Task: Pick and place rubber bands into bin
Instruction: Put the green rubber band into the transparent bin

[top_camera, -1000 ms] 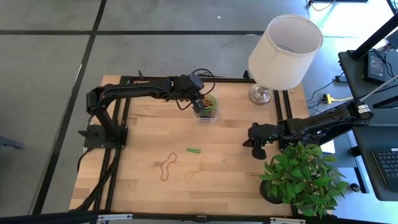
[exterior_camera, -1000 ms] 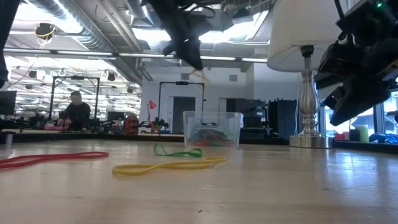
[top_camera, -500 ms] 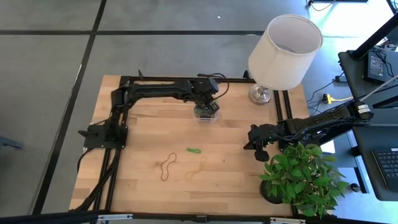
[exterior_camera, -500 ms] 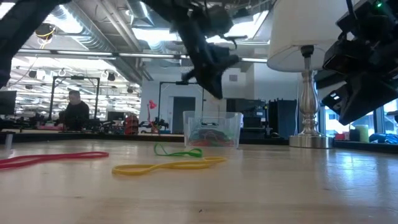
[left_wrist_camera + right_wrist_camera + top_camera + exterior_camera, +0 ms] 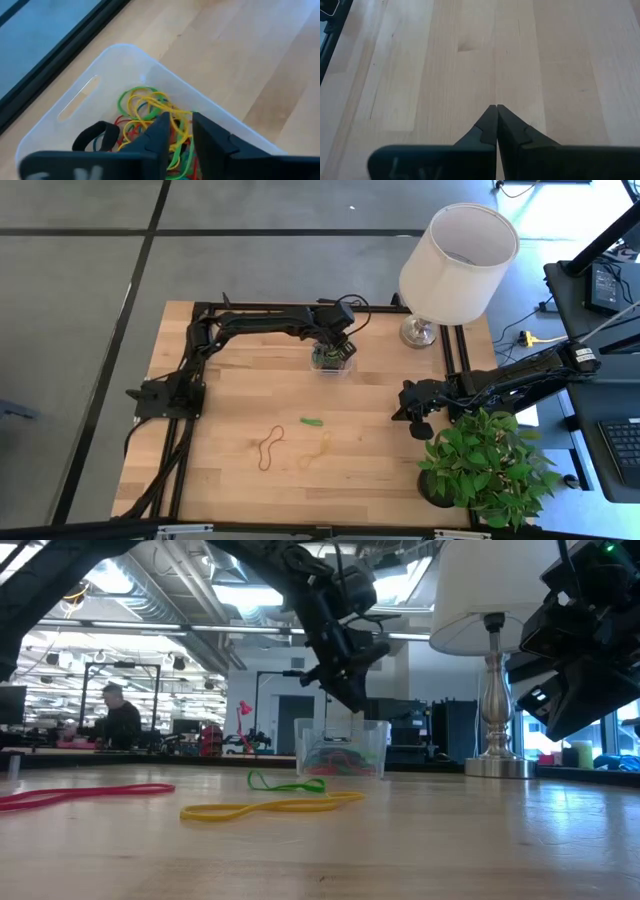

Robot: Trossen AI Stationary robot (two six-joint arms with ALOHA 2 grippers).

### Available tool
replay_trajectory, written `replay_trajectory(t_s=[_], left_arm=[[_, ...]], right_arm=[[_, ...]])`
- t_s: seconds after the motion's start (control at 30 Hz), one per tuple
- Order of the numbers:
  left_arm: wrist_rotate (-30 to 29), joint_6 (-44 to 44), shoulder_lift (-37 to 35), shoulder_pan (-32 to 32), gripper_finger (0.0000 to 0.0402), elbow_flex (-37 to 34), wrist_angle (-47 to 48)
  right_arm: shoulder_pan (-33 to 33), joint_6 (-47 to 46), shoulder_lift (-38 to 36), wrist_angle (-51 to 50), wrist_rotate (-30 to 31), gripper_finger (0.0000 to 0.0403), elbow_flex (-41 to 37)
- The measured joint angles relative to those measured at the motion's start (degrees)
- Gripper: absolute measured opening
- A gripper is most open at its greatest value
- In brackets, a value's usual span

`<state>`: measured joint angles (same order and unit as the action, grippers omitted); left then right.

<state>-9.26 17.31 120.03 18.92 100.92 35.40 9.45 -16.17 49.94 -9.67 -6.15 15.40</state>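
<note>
Left claw lower, over bin, lampshade beside

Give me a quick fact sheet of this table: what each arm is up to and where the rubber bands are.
left gripper: over the bin, fingers parted
bin contents: tangle of rubber bands, yellow, green, red and black
right gripper: fingers shut, holding nothing, over bare wood near the plant
loose on table: red band, green band, yellow band
also there: white lamp at the far right corner
</note>
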Motion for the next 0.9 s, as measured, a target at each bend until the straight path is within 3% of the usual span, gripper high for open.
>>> replay_trajectory(t_s=[0.27, 0.57, 0.73, 0.9], left_arm=[[1.12, -2.89, -3.77, -0.94, 0.0118, 0.0, 0.61], [-3.35, -11.56, -12.89, -7.89, 0.0067, -0.82, 5.82], [-6.32, -13.89, -19.18, -12.16, 0.001, -8.43, 5.74], [-7.08, -9.22, -28.29, -15.13, 0.0002, -23.2, 0.23]], right_arm=[[0.0, -0.05, 0.01, -0.01, 0.0, 0.0006, 0.0], [0.0, -1.28, 0.03, 6.12, 0.78, 0.0006, 0.02], [0.02, 0.42, 0.88, 10.34, 5.42, 0.0002, 2.97], [0.0, 3.03, 4.78, 10.36, 9.63, 0.0002, 9.15]])
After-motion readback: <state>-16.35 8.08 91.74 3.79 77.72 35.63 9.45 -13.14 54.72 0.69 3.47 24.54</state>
